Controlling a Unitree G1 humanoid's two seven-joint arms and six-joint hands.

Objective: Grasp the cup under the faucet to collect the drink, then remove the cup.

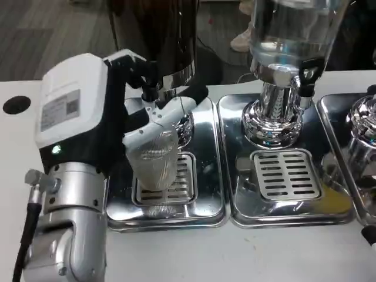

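Observation:
A clear ribbed plastic cup [157, 161] stands on the slotted drip grate [183, 182] of the left steel tray [205, 211], below the faucet [150, 89] of the dark left dispenser [161, 41]. My left hand [150, 117] wraps its white and black fingers around the faucet's handle, above the cup. The faucet spout sits just below the hand, partly hidden by the fingers. I cannot tell whether any liquid is in the cup. A small edge of my right hand [369, 235] shows at the right border, just its fingertips.
A second dispenser with a clear tank [288, 29] and chrome base [275, 117] stands on the middle tray [291, 182]. A third chrome dispenser [364, 123] is at the right edge. A yellowish puddle [335, 200] lies on the middle tray. White table [235, 252] lies in front.

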